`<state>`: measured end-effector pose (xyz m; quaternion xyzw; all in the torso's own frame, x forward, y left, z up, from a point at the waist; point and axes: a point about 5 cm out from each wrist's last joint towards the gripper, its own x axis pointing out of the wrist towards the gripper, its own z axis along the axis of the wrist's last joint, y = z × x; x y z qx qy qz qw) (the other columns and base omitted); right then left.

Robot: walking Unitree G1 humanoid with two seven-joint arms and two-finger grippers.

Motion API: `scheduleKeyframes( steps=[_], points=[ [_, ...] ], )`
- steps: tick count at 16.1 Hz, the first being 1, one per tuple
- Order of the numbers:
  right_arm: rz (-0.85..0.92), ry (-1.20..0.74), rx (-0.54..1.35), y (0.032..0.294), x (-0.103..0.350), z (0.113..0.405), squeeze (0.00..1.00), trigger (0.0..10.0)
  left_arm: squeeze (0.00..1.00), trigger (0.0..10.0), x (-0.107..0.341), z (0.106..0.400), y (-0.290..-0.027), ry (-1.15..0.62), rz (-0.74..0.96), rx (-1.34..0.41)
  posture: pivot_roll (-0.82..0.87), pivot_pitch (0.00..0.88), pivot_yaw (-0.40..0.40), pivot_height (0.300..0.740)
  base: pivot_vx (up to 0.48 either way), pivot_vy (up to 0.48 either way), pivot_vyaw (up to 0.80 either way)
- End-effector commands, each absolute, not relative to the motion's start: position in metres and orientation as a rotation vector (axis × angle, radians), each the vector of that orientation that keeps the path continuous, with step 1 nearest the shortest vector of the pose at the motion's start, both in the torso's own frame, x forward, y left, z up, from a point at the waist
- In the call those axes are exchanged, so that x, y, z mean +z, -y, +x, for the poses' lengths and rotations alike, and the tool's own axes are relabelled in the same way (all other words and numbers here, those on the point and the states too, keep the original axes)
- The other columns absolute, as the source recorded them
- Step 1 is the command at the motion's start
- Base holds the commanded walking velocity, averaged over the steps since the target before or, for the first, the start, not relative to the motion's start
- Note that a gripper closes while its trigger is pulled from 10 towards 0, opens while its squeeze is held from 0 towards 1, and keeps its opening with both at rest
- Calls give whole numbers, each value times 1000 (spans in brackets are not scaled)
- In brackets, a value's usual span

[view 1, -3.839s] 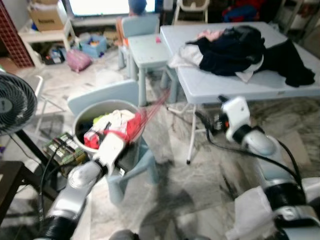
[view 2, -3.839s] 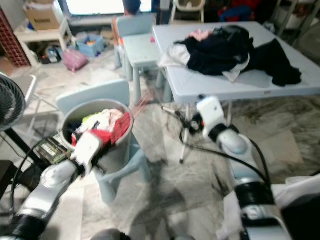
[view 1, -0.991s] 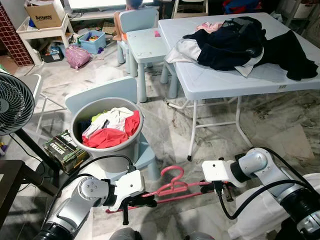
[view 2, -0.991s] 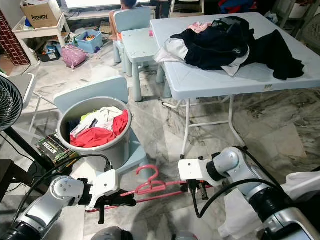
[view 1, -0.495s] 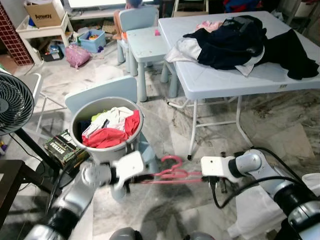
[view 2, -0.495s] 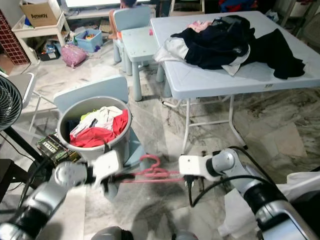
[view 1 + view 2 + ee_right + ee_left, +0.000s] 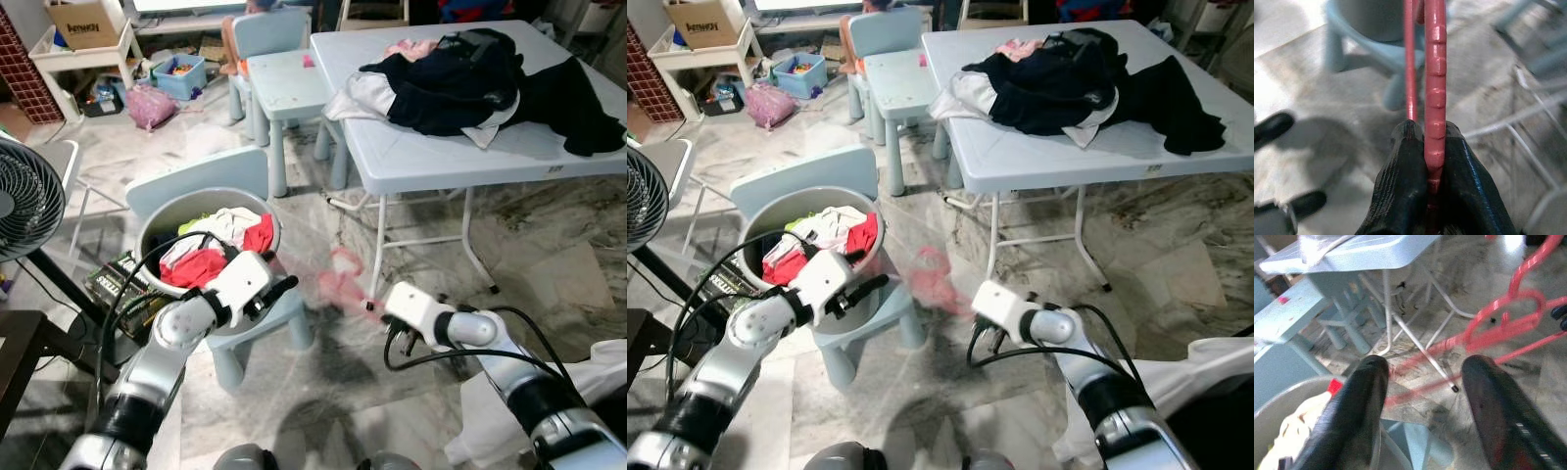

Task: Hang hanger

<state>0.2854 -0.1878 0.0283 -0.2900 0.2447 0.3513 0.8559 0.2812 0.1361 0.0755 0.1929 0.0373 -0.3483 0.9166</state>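
Note:
The pink hanger is a motion-blurred shape in the air between my two arms, in front of the folding table's legs. My right gripper is shut on one end of the hanger, with both fingers pressed on the ribbed bar. In the head views that gripper is low, right of the hanger. My left gripper is by the rim of the laundry bucket and is open. In the left wrist view the hanger lies beyond the spread fingers and does not touch them.
The grey bucket of clothes stands on a small blue chair. A white folding table with dark clothes is at the right. A small blue table is behind, with a fan at the left. Marble floor lies ahead.
My left gripper has let go of the hanger and moved beside the bucket. The right gripper has moved the hanger, so it blurs.

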Motion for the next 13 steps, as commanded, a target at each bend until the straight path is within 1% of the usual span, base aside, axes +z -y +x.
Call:
scheduleKeyframes(
  steps=[1,2,3,4,5,6,7,8,10,11,12,13],
  points=[
    [-469,-406,607,184,41,291,0,0,1000,10000,76,279,-141,-61,347,-635,-38,0,-5,740,0,0,0],
    [-417,-354,563,181,47,292,0,0,1000,10000,73,277,-144,-63,325,-594,-38,0,-6,740,0,0,0],
    [-300,-277,460,179,57,292,0,0,1000,10000,70,275,-148,-75,264,-523,-42,0,-7,740,0,0,0],
    [-231,-178,376,177,68,292,0,1137,1000,10000,68,275,-149,-78,227,-472,-43,0,-7,740,0,0,0],
    [-182,-111,299,178,76,293,0,863,1000,10000,68,275,-150,-77,210,-446,-43,0,-7,740,0,0,0],
    [-151,-75,255,178,81,293,0,1412,1000,10000,68,276,-150,-80,201,-427,-43,0,-7,740,0,0,0],
    [-146,-8,190,177,92,292,0,10000,1000,10000,68,278,-150,-84,194,-403,-56,0,-4,740,0,0,0],
    [-127,32,134,178,100,292,0,10000,1000,10000,68,279,-150,-86,180,-382,-56,0,-4,740,0,0,0],
    [-161,61,41,183,109,295,0,10000,1000,10000,69,283,-150,-100,171,-358,-56,0,0,740,0,0,0],
    [-136,44,8,186,107,297,0,10000,663,10000,69,283,-149,-103,159,-367,-55,0,1,740,0,0,0],
    [-120,33,-11,188,106,298,0,10000,0,10000,69,284,-147,-110,145,-371,-54,0,2,740,0,0,-800],
    [-123,30,-22,189,106,299,0,10000,0,10000,70,284,-146,-118,117,-377,-53,0,3,740,0,0,-800]
  ],
)
